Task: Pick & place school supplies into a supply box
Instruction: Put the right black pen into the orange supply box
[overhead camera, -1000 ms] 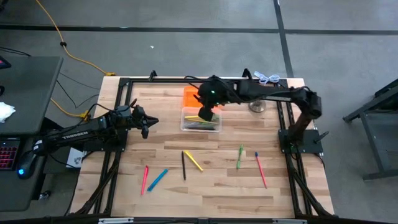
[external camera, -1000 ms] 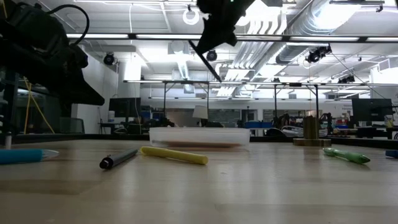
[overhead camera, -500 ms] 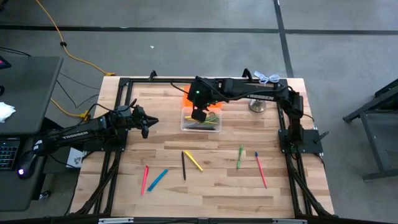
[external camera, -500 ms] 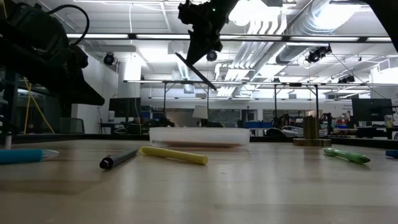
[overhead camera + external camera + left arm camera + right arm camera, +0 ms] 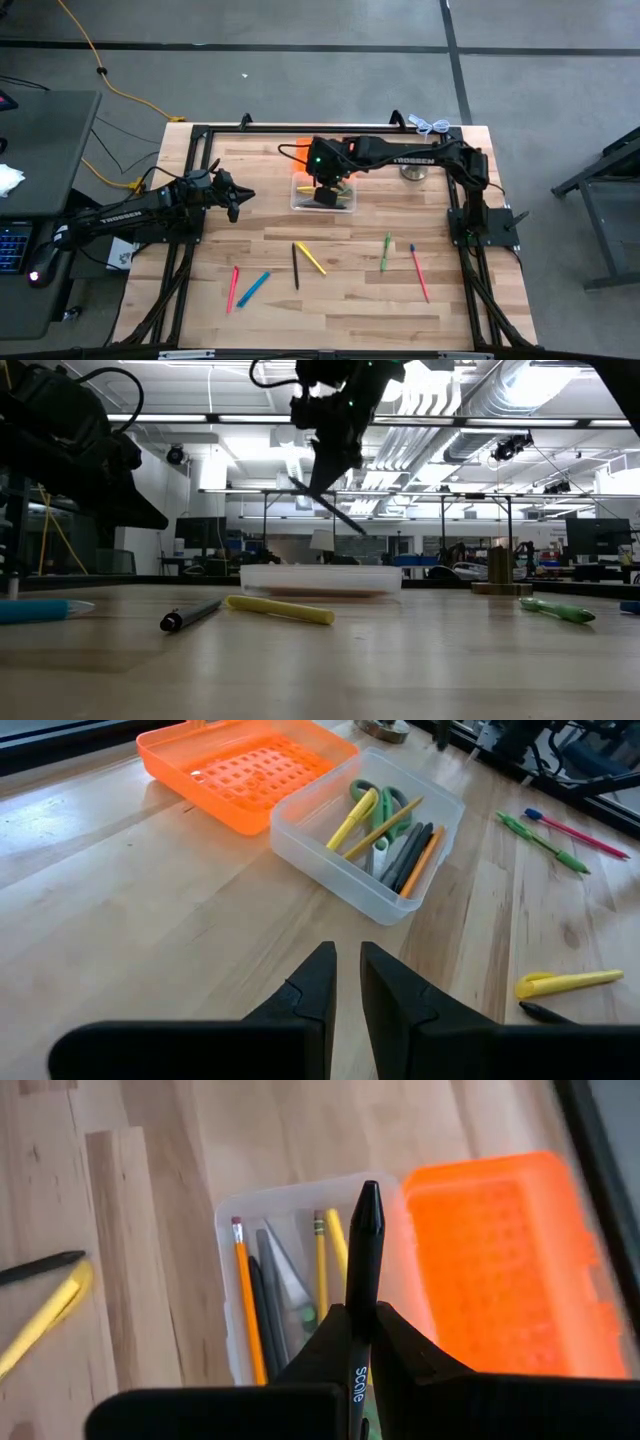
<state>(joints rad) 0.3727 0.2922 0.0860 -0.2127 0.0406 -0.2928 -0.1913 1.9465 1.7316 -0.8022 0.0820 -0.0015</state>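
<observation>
One black pen (image 5: 364, 1250) sits clamped in our right gripper (image 5: 356, 1342), slanted above the box (image 5: 323, 201) directly below it. If we release from here, its tip could catch the rim and tip out toward the orange lid (image 5: 505, 1260) beside it.

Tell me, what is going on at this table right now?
The right gripper is shut on a black pen and holds it above the clear supply box, which already holds several pencils and scissors. The left gripper waits off to the side. Six more pens and markers lie on the table.
</observation>
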